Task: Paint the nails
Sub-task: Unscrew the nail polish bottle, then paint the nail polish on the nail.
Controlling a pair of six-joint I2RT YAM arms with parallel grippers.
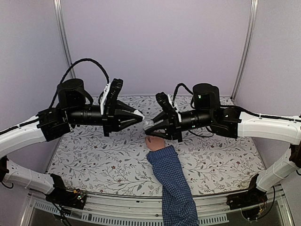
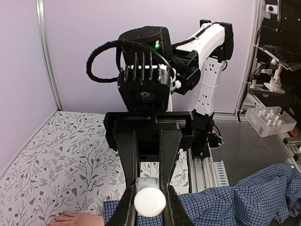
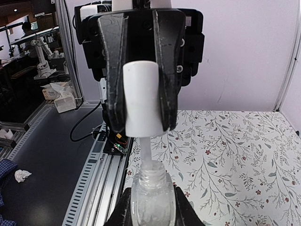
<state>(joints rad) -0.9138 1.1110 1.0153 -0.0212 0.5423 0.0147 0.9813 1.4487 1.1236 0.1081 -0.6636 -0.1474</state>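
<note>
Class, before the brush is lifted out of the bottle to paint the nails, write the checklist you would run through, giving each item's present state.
1. Bottle gripped in the jaws of the right gripper: ok.
2. White cap gripped in the jaws of the left gripper: ok.
3. Brush stem clear of the bottle: not ok; it runs into the neck.
4. Bristles loaded with polish: cannot tell; hidden inside the bottle.
5. Hand lying on the table just below the two grippers: ok.
6. Nails bare or painted: cannot tell; too small.
</note>
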